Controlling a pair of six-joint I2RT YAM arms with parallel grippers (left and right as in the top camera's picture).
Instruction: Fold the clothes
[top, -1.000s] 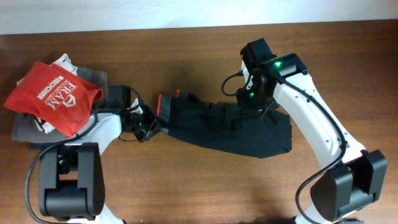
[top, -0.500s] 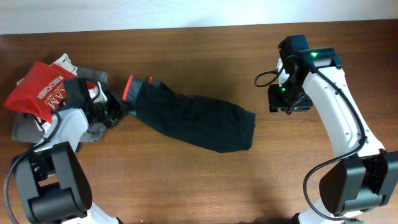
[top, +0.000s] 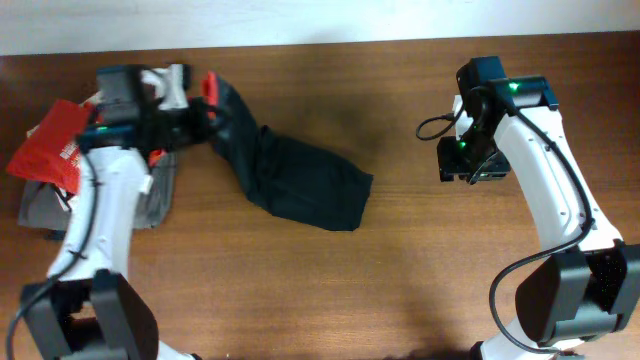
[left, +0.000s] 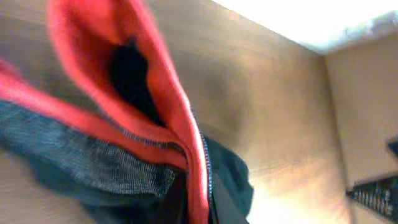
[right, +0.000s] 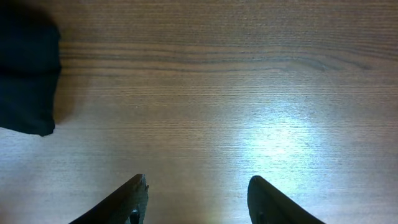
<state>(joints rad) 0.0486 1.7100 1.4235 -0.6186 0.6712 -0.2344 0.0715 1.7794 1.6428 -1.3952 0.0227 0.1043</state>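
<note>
1. Leggings (top: 300, 180) of thin black fabric lie bunched on the wooden bench (top: 420, 280), left of centre in the overhead view.
2. Their far end forms a crumpled dark heap near the frame's middle, and the waist end stretches toward the upper left.
3. The left claw (top: 205, 108) is clenched on that waist end, where an orange-red patch shows.
4. In the left wrist view, the grey heathered waistband (left: 112, 165) crosses the lower left. The orange-red lining (left: 165, 93) gapes open above it, blurred.
5. The right claw (right: 196, 186) is released, with its fingers apart over bare wood at the right of the overhead view, well apart from the leggings.
6. A red T-shirt (top: 50, 155) with white print and grey garments (top: 150, 195) lie at the left edge.
</note>
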